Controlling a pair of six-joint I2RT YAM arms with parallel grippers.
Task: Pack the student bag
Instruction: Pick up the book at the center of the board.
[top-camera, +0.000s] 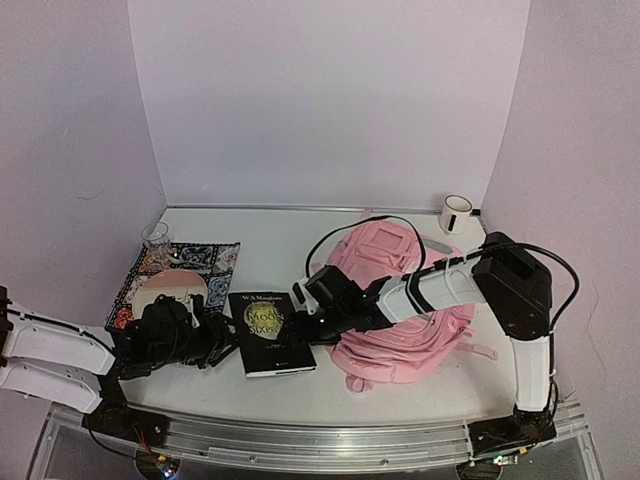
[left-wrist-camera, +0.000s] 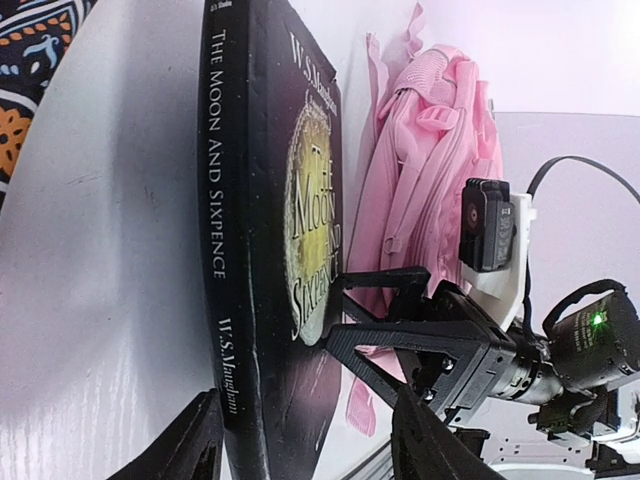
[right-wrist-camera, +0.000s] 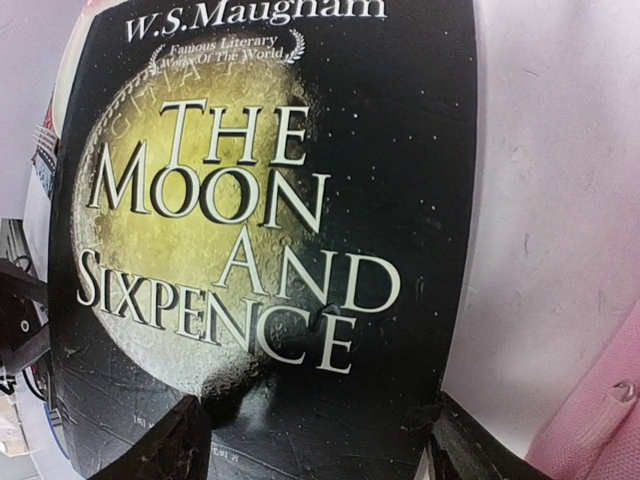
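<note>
The student bag (top-camera: 405, 320) is a soft pink backpack lying right of centre; its straps (left-wrist-camera: 430, 150) show in the left wrist view. A black book, "The Moon and Sixpence" (top-camera: 270, 335), lies flat to the bag's left. My left gripper (top-camera: 226, 346) is at the book's spine side, open, one finger (left-wrist-camera: 190, 445) outside the spine (left-wrist-camera: 222, 250) and the other (left-wrist-camera: 425, 440) above the cover with a gap. My right gripper (top-camera: 306, 322) reaches in from the bag's side, open, its tips (left-wrist-camera: 335, 312) on or just above the cover (right-wrist-camera: 280, 200). One of its fingers (right-wrist-camera: 160, 445) is over the cover, the other (right-wrist-camera: 475, 450) at the book's edge.
A patterned cloth (top-camera: 190, 262) at the left carries a pink and white plate (top-camera: 168, 290) and a clear glass (top-camera: 157, 238). A white mug (top-camera: 456, 213) stands at the back right. White walls close in the back and both sides.
</note>
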